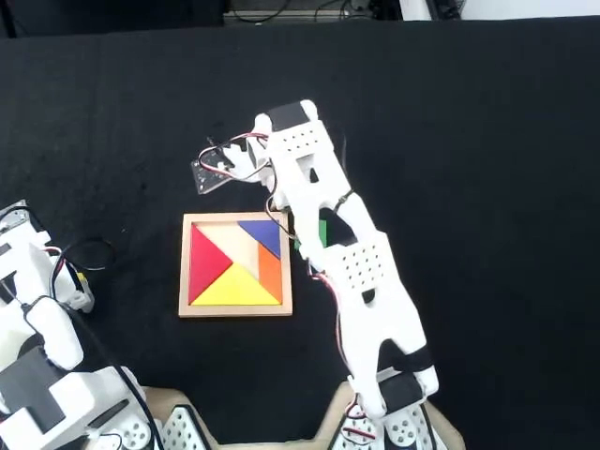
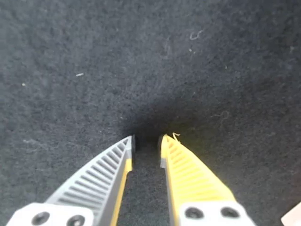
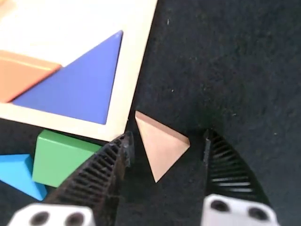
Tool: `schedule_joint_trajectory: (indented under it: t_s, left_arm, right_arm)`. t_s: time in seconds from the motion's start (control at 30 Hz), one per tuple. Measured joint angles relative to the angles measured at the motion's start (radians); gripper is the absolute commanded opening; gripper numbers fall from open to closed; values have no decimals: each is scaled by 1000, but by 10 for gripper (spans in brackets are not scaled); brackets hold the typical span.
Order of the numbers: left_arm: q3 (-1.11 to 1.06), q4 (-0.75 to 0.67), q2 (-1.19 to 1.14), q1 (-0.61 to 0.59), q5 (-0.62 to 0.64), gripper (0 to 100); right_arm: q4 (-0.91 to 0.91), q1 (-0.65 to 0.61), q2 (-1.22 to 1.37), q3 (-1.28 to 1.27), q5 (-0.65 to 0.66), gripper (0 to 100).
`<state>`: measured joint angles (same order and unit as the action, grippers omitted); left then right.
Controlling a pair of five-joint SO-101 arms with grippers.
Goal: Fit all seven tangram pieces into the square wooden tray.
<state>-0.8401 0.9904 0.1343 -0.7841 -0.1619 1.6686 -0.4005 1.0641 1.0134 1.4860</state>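
While four pieces already lie in the square wooden tray, left of centre in the high view (a red triangle, a yellow triangle, a blue triangle and an orange piece), a pale bare patch of floor is left in its upper part, and three pieces are judged still to be placed. In the right wrist view the right gripper is seen spread wide and gripping nothing, its fingers set either side of a small tan triangle lying flat on the black cloth, with one corner just beside the tray's rim; whether it touches cannot be told. A green block and a light-blue triangle lie at the lower left of that frame, beside the tray's edge. The left gripper is held low over bare cloth, fingers narrowly parted and nothing between them. The step in hand is taken to be the pickup of the tan triangle. It would be done best if the fingers were lowered fully to the cloth and closed slowly, since slanted sides may let the piece be squeezed out. The finger nearer the tray should be kept off the rim, and the piece lifted clear of it before being turned to suit the gap.
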Motion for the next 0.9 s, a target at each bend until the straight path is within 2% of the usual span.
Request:
schedule_joint_trajectory:
  t_s: [0.13,0.43,0.6,0.9]
  left_arm:
    - [0,0,0,0,0,105]
    - [0,0,0,0,0,105]
    - [0,0,0,0,0,105]
    - [0,0,0,0,0,105]
  right_arm:
    - [0,6,25,20,9,159]
    - [0,6,41,46,41,145]
    - [-17,6,41,46,41,8]
    - [38,54,57,152,41,11]
